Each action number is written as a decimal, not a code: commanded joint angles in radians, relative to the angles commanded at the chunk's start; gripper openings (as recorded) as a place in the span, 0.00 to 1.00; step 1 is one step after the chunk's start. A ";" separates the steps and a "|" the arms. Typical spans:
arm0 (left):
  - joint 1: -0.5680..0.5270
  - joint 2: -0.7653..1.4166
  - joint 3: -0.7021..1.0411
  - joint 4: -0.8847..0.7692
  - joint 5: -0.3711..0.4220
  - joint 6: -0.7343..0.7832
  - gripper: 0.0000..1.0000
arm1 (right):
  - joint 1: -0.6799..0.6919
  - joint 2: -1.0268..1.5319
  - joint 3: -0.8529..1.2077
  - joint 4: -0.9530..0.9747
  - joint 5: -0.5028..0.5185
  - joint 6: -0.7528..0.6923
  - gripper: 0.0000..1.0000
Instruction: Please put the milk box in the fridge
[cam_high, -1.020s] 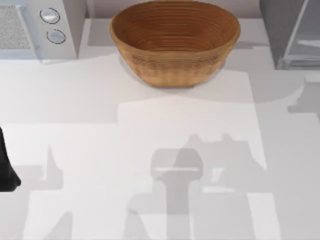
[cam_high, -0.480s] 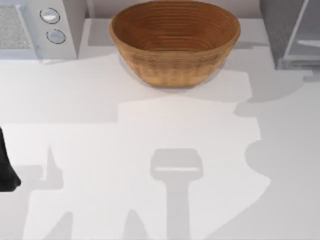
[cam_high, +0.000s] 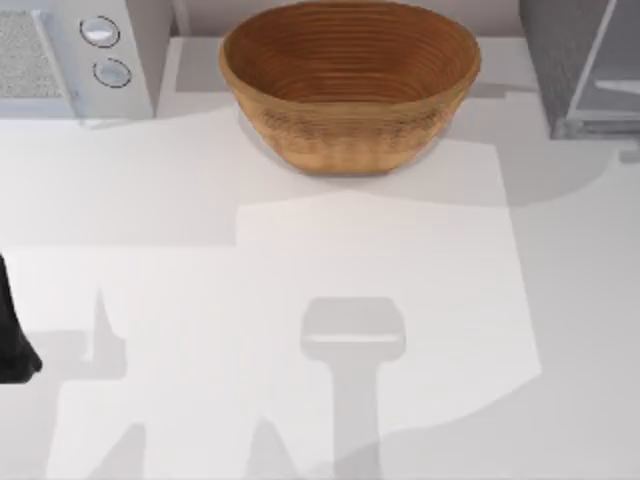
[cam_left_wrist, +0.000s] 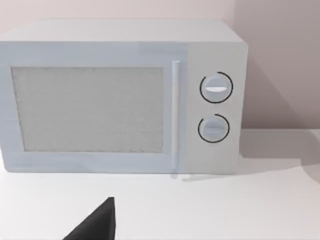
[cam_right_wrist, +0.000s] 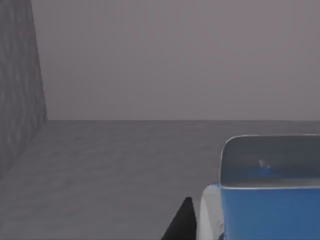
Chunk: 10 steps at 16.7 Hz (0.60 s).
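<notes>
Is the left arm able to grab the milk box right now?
Probably not. The left arm sits at the table's left edge, its wrist view facing the white appliance. The milk box shows close up in the right wrist view, against grey inner walls, so it looks far off on the right arm's side.

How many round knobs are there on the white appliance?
2. Both knobs sit on the white appliance, on the panel beside its mesh window: one knob is directly above the other. The top view shows the same pair at the table's far left corner.
</notes>
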 joint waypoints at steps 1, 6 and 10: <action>0.000 0.000 0.000 0.000 0.000 0.000 1.00 | 0.000 0.000 0.000 0.000 0.000 0.000 0.00; 0.000 0.000 0.000 0.000 0.000 0.000 1.00 | 0.014 0.040 0.066 -0.047 0.005 0.000 0.00; 0.000 0.000 0.000 0.000 0.000 0.000 1.00 | 0.031 0.132 0.279 -0.162 0.023 -0.002 0.00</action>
